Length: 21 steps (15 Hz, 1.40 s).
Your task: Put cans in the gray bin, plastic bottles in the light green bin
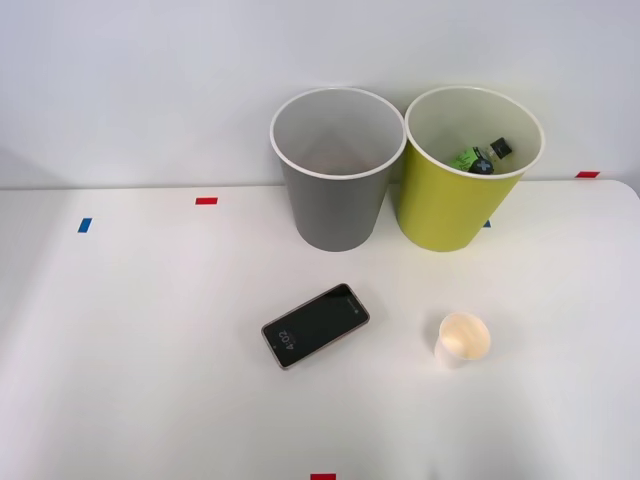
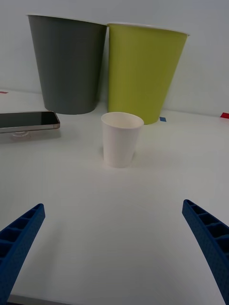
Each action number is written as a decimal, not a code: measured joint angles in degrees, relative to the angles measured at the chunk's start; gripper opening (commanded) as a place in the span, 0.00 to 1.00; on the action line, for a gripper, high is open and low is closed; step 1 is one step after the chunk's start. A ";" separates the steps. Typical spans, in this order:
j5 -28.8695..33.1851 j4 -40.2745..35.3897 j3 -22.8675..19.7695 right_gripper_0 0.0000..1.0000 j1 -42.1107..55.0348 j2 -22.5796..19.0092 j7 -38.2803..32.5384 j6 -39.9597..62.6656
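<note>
The gray bin (image 1: 335,200) and the light green bin (image 1: 455,205) stand side by side at the back of the white table. One plastic bottle lies inside the light green bin: a small bottle (image 1: 469,158) with a green and dark label and a black cap (image 1: 499,148). The part of the gray bin's inside that I see is bare. Cans are out of view. My right gripper (image 2: 113,205) is open, low over the table, its blue fingers (image 2: 21,228) wide apart. It faces the gray bin (image 2: 69,66) and the light green bin (image 2: 143,71).
A white paper cup (image 1: 462,340) stands upright in front of the light green bin, straight ahead of my gripper as the cup (image 2: 121,139). A dark phone (image 1: 315,325) lies face up in front of the gray bin. Coloured tape marks dot the table.
</note>
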 measured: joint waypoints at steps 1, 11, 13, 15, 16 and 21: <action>0.00 0.00 0.00 1.00 0.00 0.00 0.00 0.00; 0.00 0.00 0.00 1.00 0.00 0.00 0.00 0.00; 0.00 0.00 0.00 1.00 0.00 0.00 0.00 0.00; 0.00 0.00 0.00 1.00 0.00 0.00 0.00 0.00; 0.00 0.00 0.00 1.00 0.00 0.00 0.00 0.00; 0.00 0.00 0.00 1.00 0.00 0.00 0.00 0.00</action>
